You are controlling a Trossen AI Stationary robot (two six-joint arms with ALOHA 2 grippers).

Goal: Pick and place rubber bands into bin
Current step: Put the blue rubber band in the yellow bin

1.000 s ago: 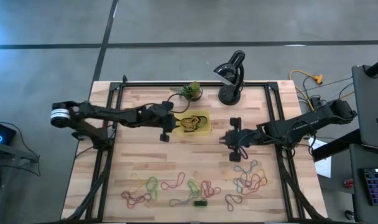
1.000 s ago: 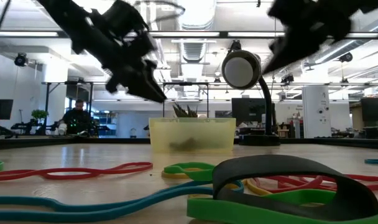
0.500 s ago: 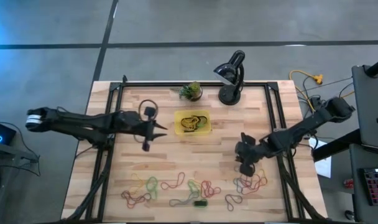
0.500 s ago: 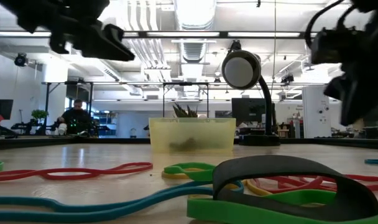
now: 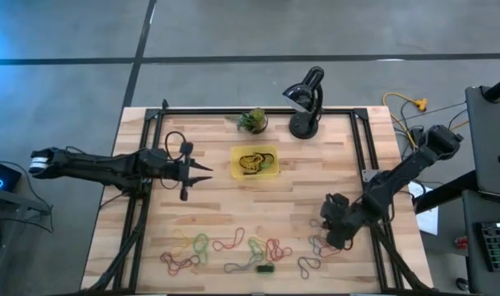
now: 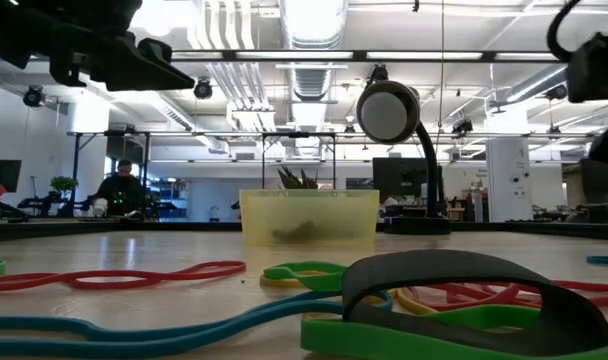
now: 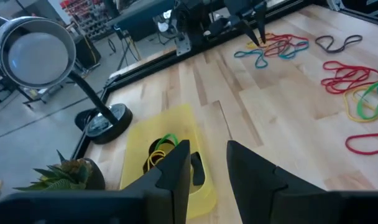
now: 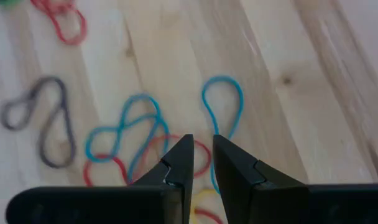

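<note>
You're at the pick step — the right gripper (image 8: 201, 152) hangs low over the cluster of rubber bands (image 5: 332, 243) at the lower right of the high view, its fingers a narrow slit apart and pinching nothing. In its wrist view, the tips point at a blue loop (image 8: 222, 106) just beyond them, a long oval whose long axis runs straight away from the fingers. I judge you next need to drop the tips astride one strand of it and close. More bands (image 5: 225, 247) lie strung along the bottom centre. Farther up, the bin (image 5: 271, 170) sits at centre, a few bands already inside, long side across the frame. The left gripper (image 7: 204, 162) waits just left of it — fingers parted, empty.
</note>
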